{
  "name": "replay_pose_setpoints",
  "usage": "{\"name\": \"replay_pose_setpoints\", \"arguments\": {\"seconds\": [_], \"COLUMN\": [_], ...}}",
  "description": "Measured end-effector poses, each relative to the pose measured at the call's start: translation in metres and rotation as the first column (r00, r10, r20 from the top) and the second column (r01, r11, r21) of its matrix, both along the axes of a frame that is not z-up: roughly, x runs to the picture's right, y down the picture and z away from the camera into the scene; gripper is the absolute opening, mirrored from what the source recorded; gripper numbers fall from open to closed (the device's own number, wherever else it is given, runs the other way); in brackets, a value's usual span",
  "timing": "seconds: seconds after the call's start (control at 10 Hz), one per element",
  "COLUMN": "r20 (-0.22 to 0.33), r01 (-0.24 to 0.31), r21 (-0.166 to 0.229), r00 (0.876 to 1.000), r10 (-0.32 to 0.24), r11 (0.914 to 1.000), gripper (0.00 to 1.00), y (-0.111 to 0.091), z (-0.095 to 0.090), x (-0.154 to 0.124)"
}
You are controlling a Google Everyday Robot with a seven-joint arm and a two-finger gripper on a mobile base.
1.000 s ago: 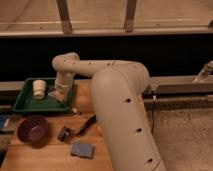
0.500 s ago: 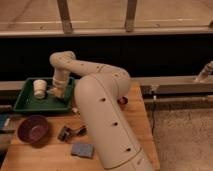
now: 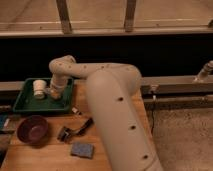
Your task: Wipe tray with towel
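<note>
Shift: gripper [image 3: 53, 90] edges left across the green tray [image 3: 22, 106] toward the white cup [image 3: 39, 88], while the arm's broad forearm swings right.
Gripper: low inside the tray, just beside the cup; whether it is spread or clamped cannot be told.
Towel: a pale patch shows at the gripper's tip; whether it is the cloth in question cannot be told.
Handling: judged soft, light and limp, so it will crumple and drag rather than slide; a gathered fold near its middle should be the best hold.
Tray: appears stiff and light, with a raised rim; it may skid on the wooden table [image 3: 117, 160] under a hard push.
Nearby: maroon bowl [image 3: 33, 130], brush [image 3: 75, 131] and grey sponge [image 3: 81, 149] lie in front of the tray.
</note>
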State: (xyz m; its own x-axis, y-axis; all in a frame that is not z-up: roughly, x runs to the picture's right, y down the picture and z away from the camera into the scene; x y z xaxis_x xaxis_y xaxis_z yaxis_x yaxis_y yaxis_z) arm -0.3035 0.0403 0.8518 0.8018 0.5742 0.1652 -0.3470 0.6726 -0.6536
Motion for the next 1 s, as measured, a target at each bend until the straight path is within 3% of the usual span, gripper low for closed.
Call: {"name": "replay_pose_setpoints", "arguments": {"seconds": [0.1, 0.3, 0.7, 1.0], "r20": [0.024, 0.047, -0.052, -0.136], "r01": [-0.053, -0.117, -0.063, -0.025], "r21": [0.043, 0.075, 0.048, -0.012], "r00": [0.998, 0.992, 0.997, 0.990], "r10": [0.052, 0.114, 0.065, 0.024], "r11": [0.9977, 0.9903, 0.9969, 0.9996], "gripper": [0.00, 0.00, 0.00, 0.00], "y": [0.003, 0.014, 0.019, 0.015], "z": [-0.010, -0.021, 0.002, 0.040], "x": [-0.004, -0.011, -0.009, 0.007]}}
